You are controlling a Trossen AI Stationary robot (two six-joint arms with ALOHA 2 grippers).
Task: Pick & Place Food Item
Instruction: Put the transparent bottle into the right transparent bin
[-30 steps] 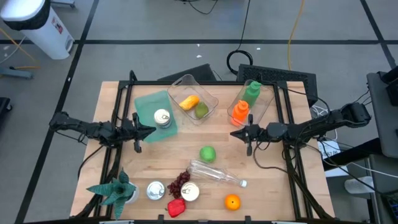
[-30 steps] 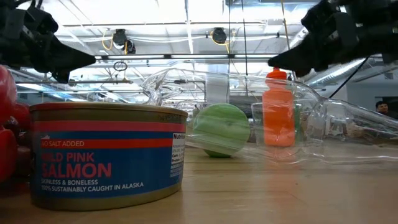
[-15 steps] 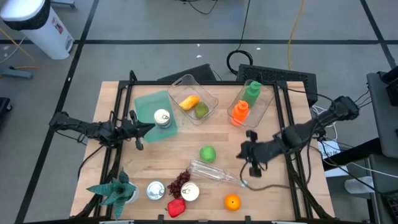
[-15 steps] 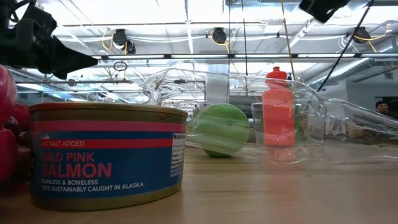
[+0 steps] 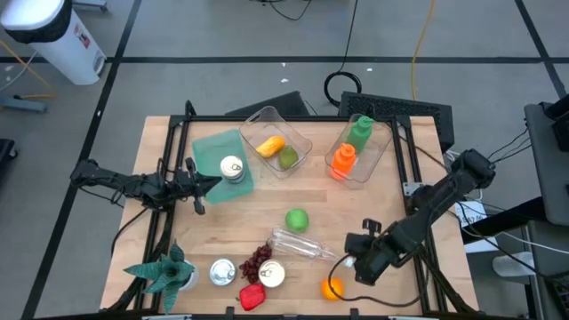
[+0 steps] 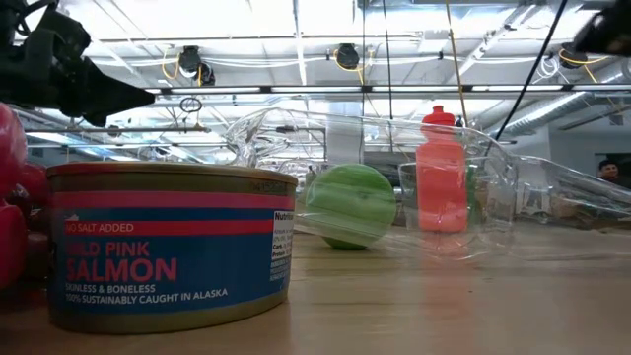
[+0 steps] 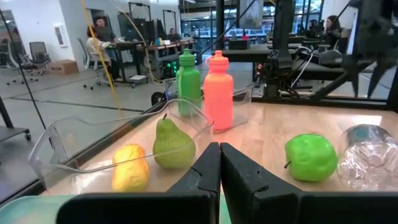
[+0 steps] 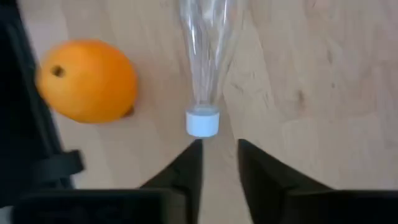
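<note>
An orange (image 5: pixel 332 289) lies near the table's near edge; it also shows in the right wrist view (image 8: pixel 87 81). My right gripper (image 5: pixel 353 263) hangs above the table just right of the orange, fingers slightly open (image 8: pixel 219 158) and pointing down at the white cap (image 8: pixel 203 122) of a clear bottle (image 5: pixel 307 247) lying on its side. A green apple (image 5: pixel 297 219) rests mid-table. My left gripper (image 5: pixel 210 184) waits shut (image 7: pixel 219 163) at the left, beside a can (image 5: pixel 232 168) on a teal mat.
A clear bin (image 5: pixel 277 149) holds a yellow fruit and a pear; another bin (image 5: pixel 360 147) holds an orange and a green bottle. Grapes (image 5: pixel 256 260), two cans (image 5: pixel 220 270), a red pepper (image 5: pixel 252 296) and a plant (image 5: pixel 164 271) crowd the near-left corner.
My right arm has swung from beside the bottle bin toward the table's near edge and tipped downward, ending over the bottle's cap beside the orange. No object has moved.
</note>
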